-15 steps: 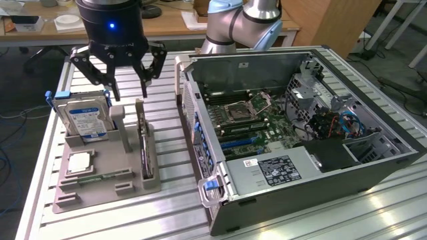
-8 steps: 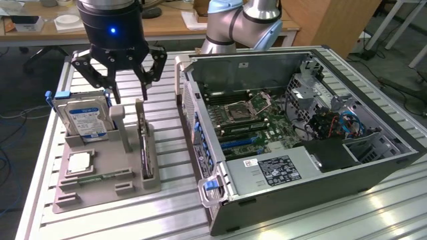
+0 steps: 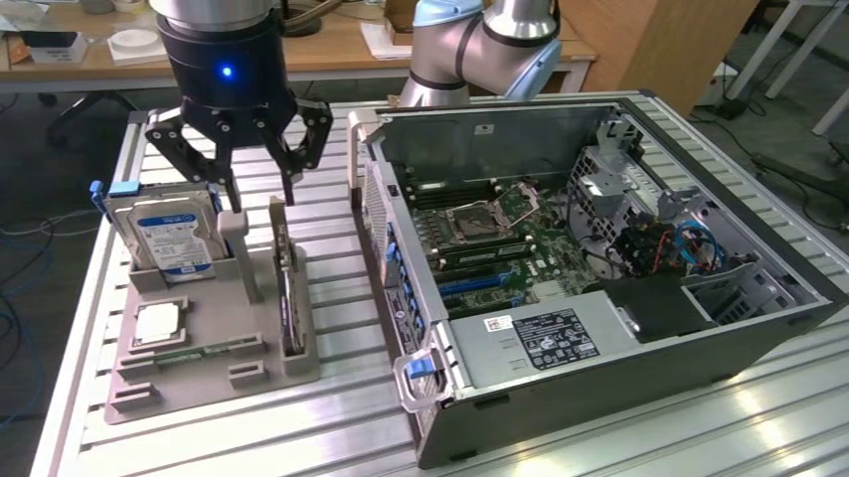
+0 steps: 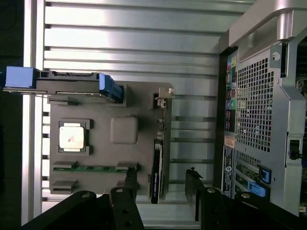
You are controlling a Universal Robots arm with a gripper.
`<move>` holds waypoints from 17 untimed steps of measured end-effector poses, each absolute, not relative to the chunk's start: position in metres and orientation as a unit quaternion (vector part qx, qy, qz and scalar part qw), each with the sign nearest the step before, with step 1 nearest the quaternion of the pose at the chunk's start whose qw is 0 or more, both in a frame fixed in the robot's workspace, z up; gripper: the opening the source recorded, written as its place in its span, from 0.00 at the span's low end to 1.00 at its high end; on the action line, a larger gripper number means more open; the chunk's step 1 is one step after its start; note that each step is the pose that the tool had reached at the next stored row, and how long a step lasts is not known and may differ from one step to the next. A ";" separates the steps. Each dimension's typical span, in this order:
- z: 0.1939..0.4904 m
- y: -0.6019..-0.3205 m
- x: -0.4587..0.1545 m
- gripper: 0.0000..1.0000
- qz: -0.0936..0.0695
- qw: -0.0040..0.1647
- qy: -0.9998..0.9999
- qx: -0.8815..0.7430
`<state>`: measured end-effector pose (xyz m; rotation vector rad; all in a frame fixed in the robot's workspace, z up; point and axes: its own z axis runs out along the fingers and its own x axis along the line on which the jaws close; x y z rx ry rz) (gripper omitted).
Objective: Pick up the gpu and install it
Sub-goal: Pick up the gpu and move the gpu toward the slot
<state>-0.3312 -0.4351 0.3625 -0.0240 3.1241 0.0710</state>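
My hand (image 3: 258,199) hangs, fingers apart, over one end of the gpu (image 3: 288,288), which stands on edge in the tray (image 3: 199,393) on the surface (image 3: 345,432). In the exterior view the drive (image 3: 166,234) stands at its ten o'clock, the open case (image 3: 571,258) at three

The black two-fingered hand (image 3: 258,197) is hovering over one end of the thin, flat black gpu (image 3: 288,298), which is standing on edge. The fingers are spreading wide to either side of the card, with open air lying above its top edge. On the exterior view's left, a tall grey plastic post (image 3: 239,248) and the blue-labelled silver hard drive (image 3: 166,238) are standing close, crowding that side. On the exterior view's right, a strip of bare ribbed aluminium surface (image 3: 342,308) is lying free between the grey plastic holder tray (image 3: 199,383) and the dark open computer case (image 3: 637,368), whose perforated rear wall is rising as a barrier. The case is lying with its open side facing up, exposing the green motherboard (image 3: 504,248) from above, while tangled cables (image 3: 657,248) are crowding its far end.
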 end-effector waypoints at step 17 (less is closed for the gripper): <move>0.352 -0.437 -0.331 0.53 0.023 0.008 1.000 -0.008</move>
